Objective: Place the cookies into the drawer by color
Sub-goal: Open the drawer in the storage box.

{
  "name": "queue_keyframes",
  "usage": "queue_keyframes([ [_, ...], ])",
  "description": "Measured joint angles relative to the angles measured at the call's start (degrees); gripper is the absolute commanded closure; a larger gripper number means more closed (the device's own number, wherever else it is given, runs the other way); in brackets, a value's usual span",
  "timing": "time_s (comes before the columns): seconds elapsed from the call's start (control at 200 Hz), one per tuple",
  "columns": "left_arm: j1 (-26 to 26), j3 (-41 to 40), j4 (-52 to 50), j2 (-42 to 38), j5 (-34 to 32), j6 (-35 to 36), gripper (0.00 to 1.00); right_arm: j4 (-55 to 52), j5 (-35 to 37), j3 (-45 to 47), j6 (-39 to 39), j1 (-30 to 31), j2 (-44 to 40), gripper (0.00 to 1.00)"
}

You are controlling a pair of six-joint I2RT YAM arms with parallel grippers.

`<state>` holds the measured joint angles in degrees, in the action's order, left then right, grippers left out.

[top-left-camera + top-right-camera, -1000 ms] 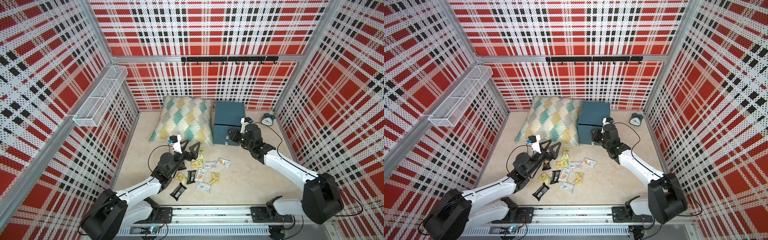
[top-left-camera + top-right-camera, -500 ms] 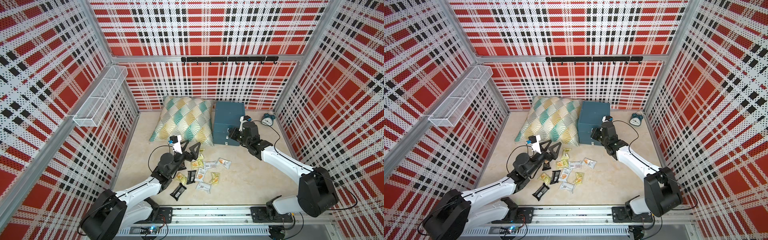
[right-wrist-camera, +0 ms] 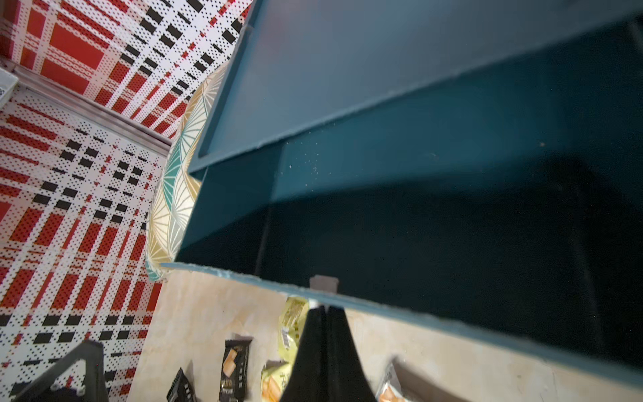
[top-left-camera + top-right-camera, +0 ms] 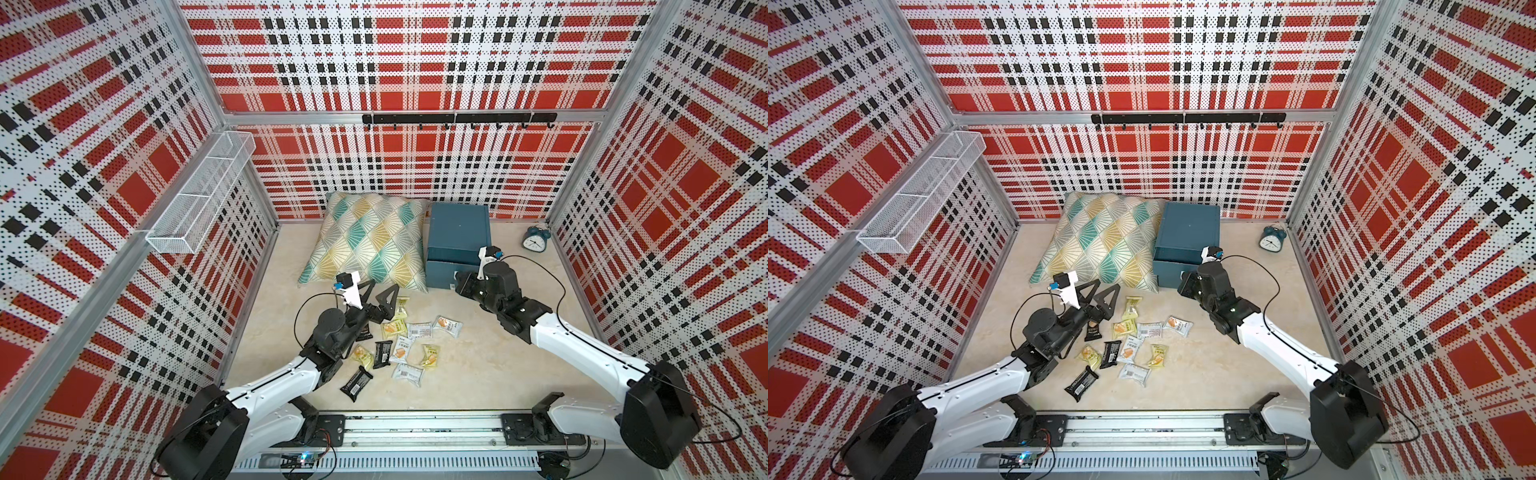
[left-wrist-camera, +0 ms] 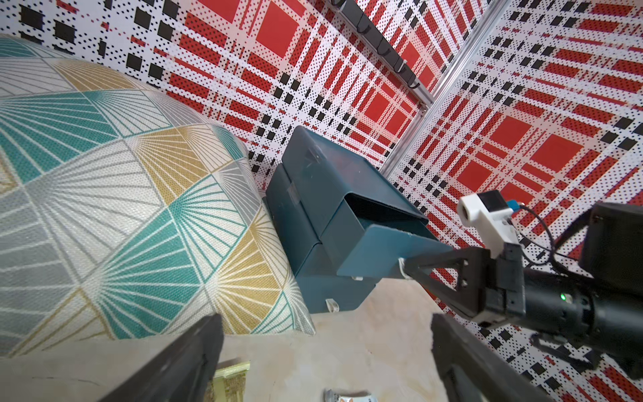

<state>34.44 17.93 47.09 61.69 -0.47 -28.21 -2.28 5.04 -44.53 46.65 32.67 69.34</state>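
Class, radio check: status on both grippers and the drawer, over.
Left gripper open near cookies. Right gripper shut on handle of top drawer, part open, no cookies seen inside. Nothing blocking.

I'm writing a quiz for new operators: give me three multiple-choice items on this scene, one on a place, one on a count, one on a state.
1. Relative to the chest, the clock stands: A on top; B to its right; C inside it.
2. Black cookies in view: A none; B three; C seven.
3. The top drawer is: A shut; B pulled partly out; C lifted off.
Key: 1 B, it stands apart by the right back corner; 2 B, three dark wrappers show in both top views; 3 B, it juts forward, the right gripper shut on its handle.
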Motion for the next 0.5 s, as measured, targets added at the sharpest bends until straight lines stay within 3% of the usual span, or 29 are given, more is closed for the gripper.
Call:
queue_keyframes([
  [0.316, 0.1, -0.6, 0.0, -1.7, -1.6, 0.2, 0.01, -4.5, 3.5, 5.2, 2.5, 7.1, -8.9, 0.99],
  [0.341, 0.1, -0.7, -0.1, -1.8, -1.6, 0.2, 0.01, -4.7, 3.6, 5.5, 2.5, 7.4, -9.2, 0.92],
  [0.421, 0.2, -0.7, -0.4, -2.4, -2.0, 0.2, 0.01, -5.4, 3.7, 5.9, 2.8, 7.9, -10.1, 0.54],
  [0.496, 0.3, -0.7, -0.9, -3.1, -2.4, 0.1, 0.01, -6.4, 3.6, 6.1, 2.5, 8.2, -11.3, 0.34],
])
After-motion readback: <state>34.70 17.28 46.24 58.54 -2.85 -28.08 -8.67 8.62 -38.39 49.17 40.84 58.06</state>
